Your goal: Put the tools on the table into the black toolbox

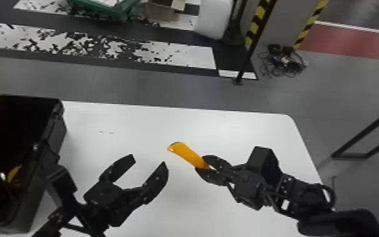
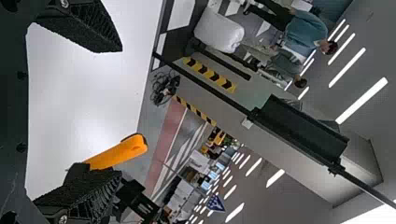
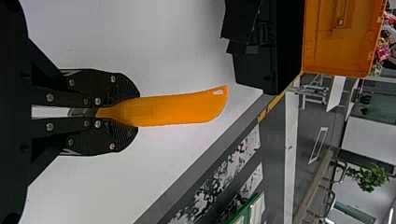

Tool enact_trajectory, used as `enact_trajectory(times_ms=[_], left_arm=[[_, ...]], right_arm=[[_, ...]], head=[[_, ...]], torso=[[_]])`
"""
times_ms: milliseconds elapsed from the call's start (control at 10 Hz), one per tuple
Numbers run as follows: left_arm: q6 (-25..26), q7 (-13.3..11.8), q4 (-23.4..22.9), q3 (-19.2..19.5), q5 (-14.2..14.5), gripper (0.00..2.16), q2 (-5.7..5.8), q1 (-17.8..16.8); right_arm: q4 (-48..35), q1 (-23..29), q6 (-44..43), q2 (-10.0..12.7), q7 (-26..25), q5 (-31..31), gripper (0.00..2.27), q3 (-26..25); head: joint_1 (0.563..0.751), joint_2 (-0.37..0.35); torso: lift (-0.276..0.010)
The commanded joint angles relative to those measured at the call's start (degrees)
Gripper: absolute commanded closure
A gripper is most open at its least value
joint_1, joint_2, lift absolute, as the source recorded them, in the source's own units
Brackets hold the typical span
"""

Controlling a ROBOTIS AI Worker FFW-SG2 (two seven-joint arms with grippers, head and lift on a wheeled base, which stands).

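In the head view my right gripper [image 1: 205,164] is shut on one end of an orange-handled tool [image 1: 187,153], which points up and left above the white table [image 1: 229,129]. The right gripper [image 3: 116,112] clamps the narrow end of the orange tool [image 3: 173,109] in the right wrist view. My left gripper [image 1: 149,160] stands open and empty, left of the tool's free end. In the left wrist view the left gripper [image 2: 100,107] has its fingers wide apart, with the orange tool [image 2: 116,152] beyond. The black toolbox [image 1: 61,129] stands at the table's left, a yellow item inside.
The toolbox's orange lid [image 3: 343,42] stands open on its far side. The table's right edge lies beyond the right gripper. On the floor behind are a black post and a heap of cables [image 1: 281,61].
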Motion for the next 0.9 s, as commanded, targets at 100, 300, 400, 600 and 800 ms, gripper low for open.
enact_trajectory(times_ms=[100, 300, 400, 600, 800], left_arm=[[1.2, -0.3, 0.8, -1.3, 1.1, 0.06, -0.98, -1.3], [1.2, -0.2, 2.3, -2.5, 1.5, 0.06, -2.03, -3.1], [1.2, -0.3, 3.3, -3.1, 1.6, 0.06, -2.56, -4.0], [1.2, -0.2, 4.4, -4.1, 1.8, 0.06, -3.18, -5.3], [1.0, -0.1, 5.8, -4.7, 1.6, 0.06, -3.79, -6.4]], right_arm=[[1.4, -1.3, 0.1, 0.0, -0.4, -0.2, 2.24, 1.3], [2.3, -1.7, 0.1, 0.0, -0.8, -0.6, 2.24, 2.5], [2.8, -2.1, 0.1, 0.1, -0.9, -0.6, 2.24, 3.2], [3.2, -2.5, 0.3, 0.3, -1.0, -0.6, 2.24, 3.9], [3.4, -3.1, 1.2, 0.3, -1.0, -0.6, 2.24, 4.6]], head=[[0.695, -0.213], [0.695, -0.217], [0.695, -0.217], [0.695, -0.219], [0.695, -0.222]], torso=[[-0.039], [-0.039], [-0.039], [-0.039], [-0.039]])
